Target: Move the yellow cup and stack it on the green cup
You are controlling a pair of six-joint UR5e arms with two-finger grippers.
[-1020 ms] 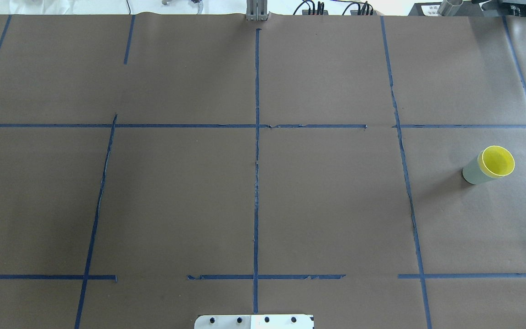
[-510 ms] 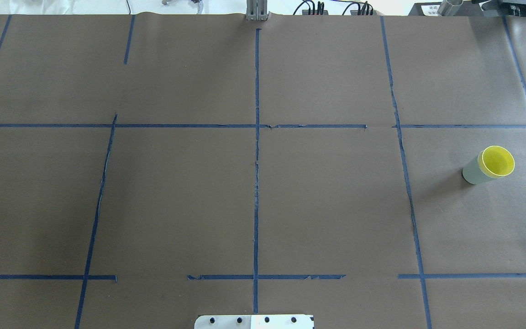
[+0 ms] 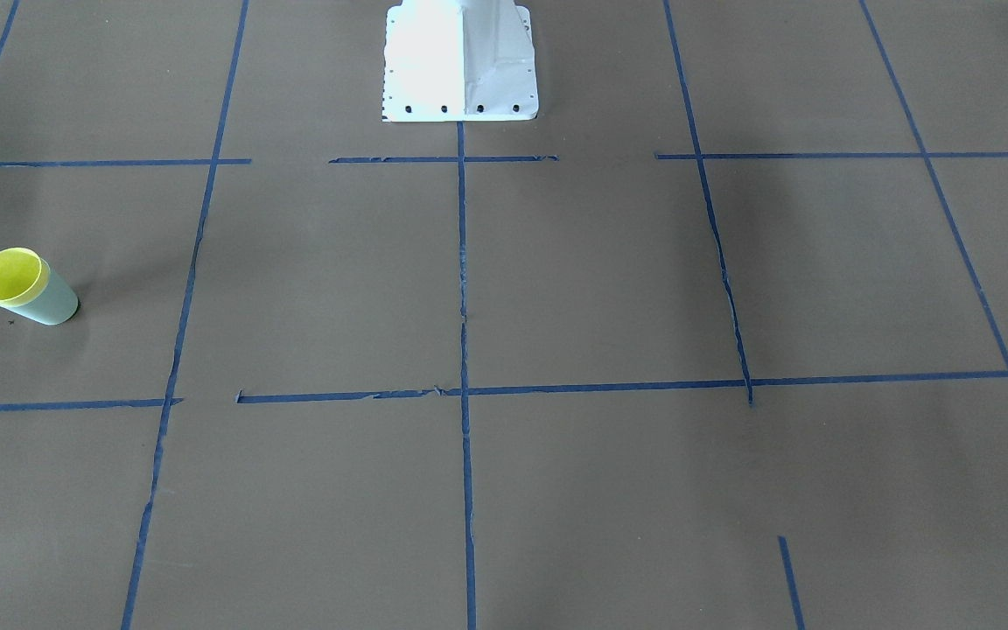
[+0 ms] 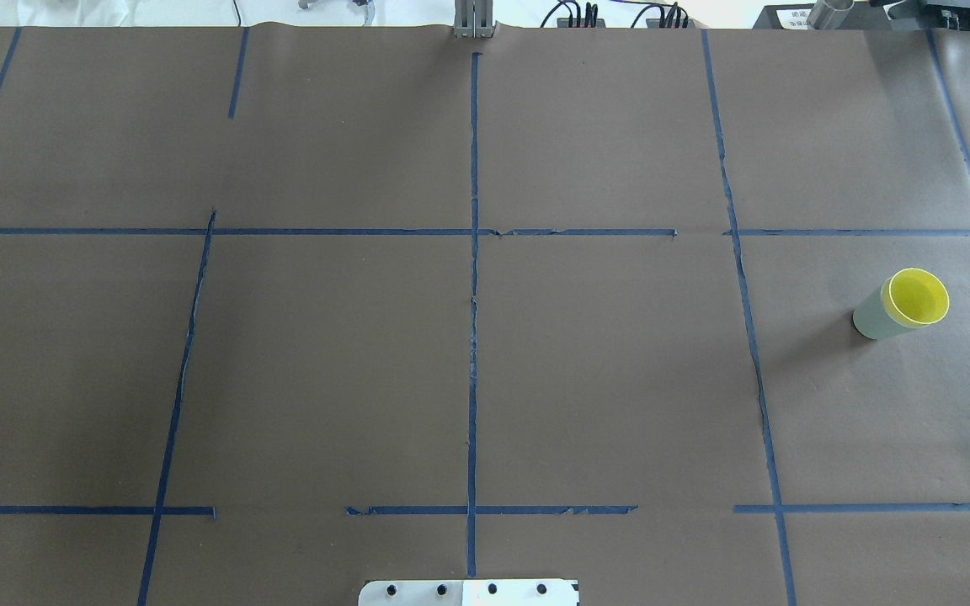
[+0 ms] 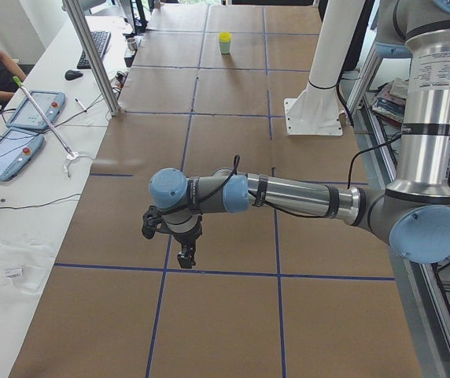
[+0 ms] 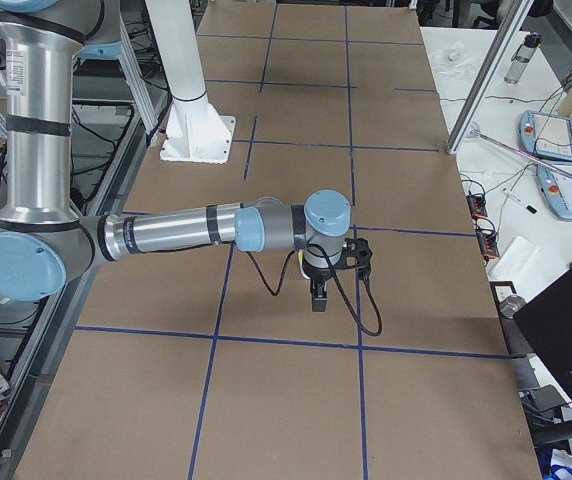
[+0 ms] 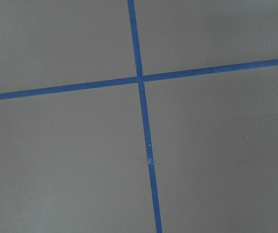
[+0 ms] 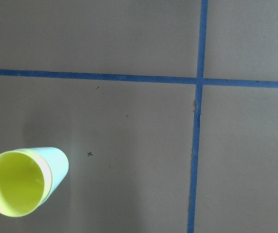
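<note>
Evidently, yellow cup point(image 4: 919, 297): seated inside the green cup point(image 4: 871, 320), only its rim band and hollow being seen above the green wall.
Stack position: upright on the surface point(image 4: 603, 370), far over on the robot's right side, inside a taped square and touching no tape line.
Task progress: judged complete, since the two cups are nested and nothing is held.
Handling: both cups are judged light, thin plastic, stiff enough but smooth and tapered, so a hard squeeze could flex the wall or let it slip upward.
Hold point: if lifted again, the yellow cup is best taken at the exposed rim band, one finger inside and one outside. The green wall below should be left alone so the pair is not raised together.
Right pincer point(image 6: 318, 303): raised above the surface. Its wrist view places the stack low and to the left, so the cups are offset from it, not beneath it. Whether it is spread or closed cannot be told.
Left pincer point(image 5: 184, 263): well apart from the stack, over a bare tape crossing. Its opening cannot be told either.
</note>
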